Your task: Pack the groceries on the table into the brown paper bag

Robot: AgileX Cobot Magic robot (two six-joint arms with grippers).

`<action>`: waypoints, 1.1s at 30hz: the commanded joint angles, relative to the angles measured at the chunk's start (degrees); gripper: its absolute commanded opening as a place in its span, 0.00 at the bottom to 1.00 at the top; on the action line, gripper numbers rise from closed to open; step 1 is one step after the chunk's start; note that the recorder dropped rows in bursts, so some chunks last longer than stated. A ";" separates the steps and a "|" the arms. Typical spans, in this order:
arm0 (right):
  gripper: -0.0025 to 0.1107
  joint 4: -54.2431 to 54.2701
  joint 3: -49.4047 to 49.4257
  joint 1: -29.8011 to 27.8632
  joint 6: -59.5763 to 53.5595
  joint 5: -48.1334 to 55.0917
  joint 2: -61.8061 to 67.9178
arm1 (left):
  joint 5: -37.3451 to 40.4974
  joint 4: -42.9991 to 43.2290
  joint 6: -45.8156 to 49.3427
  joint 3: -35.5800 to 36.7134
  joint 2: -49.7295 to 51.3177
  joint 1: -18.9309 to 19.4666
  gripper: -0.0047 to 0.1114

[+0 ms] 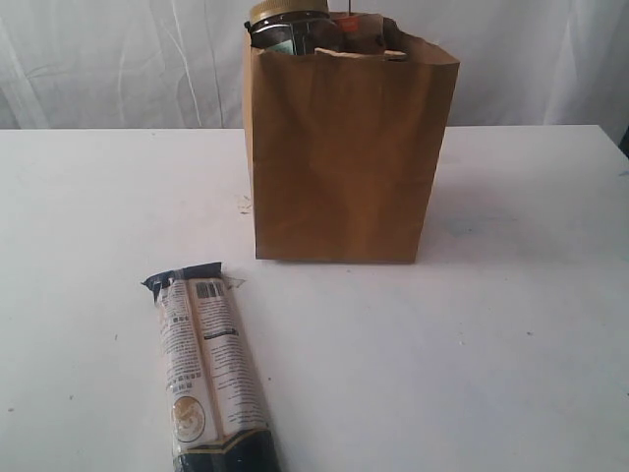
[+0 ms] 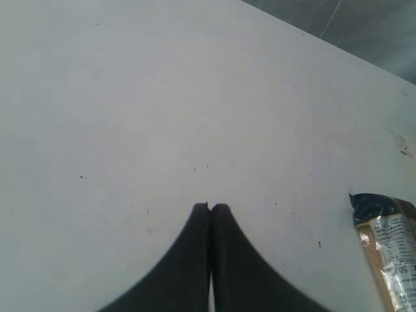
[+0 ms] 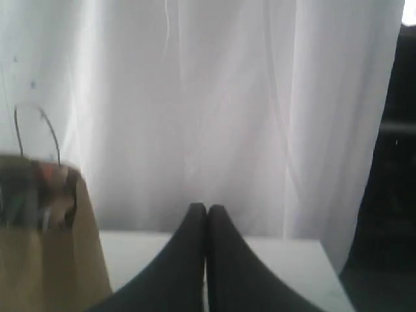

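Note:
The brown paper bag point(image 1: 344, 157) stands upright at the middle back of the table point(image 1: 511, 324). A yellow-lidded jar point(image 1: 287, 22) and other groceries stick out of its top. A long cream-black packet point(image 1: 211, 369) lies flat on the table at the front left, apart from the bag. One end of that packet point(image 2: 390, 250) shows in the left wrist view, off to the side of my left gripper point(image 2: 210, 207), which is shut and empty above bare tabletop. My right gripper point(image 3: 207, 208) is shut and empty, with the bag point(image 3: 39, 253) beside it. Neither arm shows in the exterior view.
A white curtain point(image 1: 118, 59) hangs behind the table. The table's far right edge point(image 3: 325, 260) and a dark gap point(image 3: 390, 195) beyond it show in the right wrist view. A small scrap point(image 1: 244, 204) lies by the bag's left side.

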 commanded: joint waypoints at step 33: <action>0.02 5.85 30.13 -0.70 -3.97 0.48 -42.80 | 0.22 -0.18 -0.12 0.22 -0.32 -0.78 0.04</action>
